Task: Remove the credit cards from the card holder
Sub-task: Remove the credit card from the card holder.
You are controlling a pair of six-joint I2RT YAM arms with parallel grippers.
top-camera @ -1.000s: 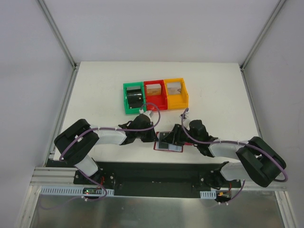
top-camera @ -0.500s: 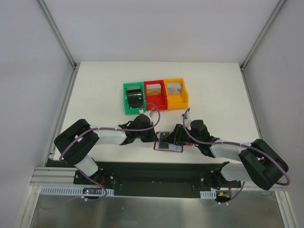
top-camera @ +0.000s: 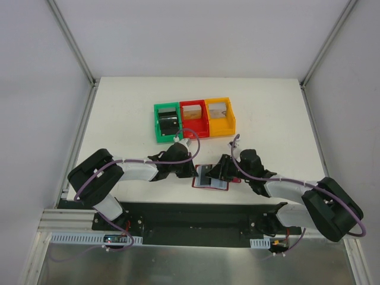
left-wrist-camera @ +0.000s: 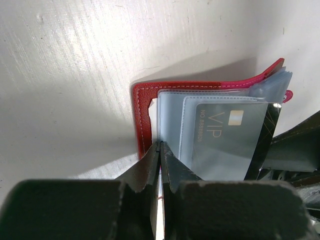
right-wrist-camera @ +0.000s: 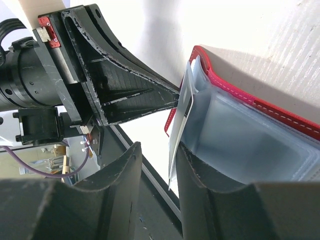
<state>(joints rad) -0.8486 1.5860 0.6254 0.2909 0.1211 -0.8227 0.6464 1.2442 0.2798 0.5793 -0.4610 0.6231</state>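
step: first pull. the card holder (left-wrist-camera: 142, 117) lies open at the near edge of the worktop (top-camera: 273, 119). left hand (left-wrist-camera: 160, 150) is fully closed, tips pinning its cover edge. right hand (right-wrist-camera: 159, 151) is partly open, straddling the vip credit card (left-wrist-camera: 227, 142) that sticks out of a sleeve, not clamped. next we'd pinch it and draw straight out. green bin (top-camera: 159, 127) holds a black block (top-camera: 168, 123); we can't read the contents of red bin (top-camera: 193, 133) or yellow bin (top-camera: 221, 127).

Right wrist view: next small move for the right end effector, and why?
Probably close the right end effector on the grey VIP plastic card: it stands between the open jaws, partly out of the dark-red bi-fold wallet.
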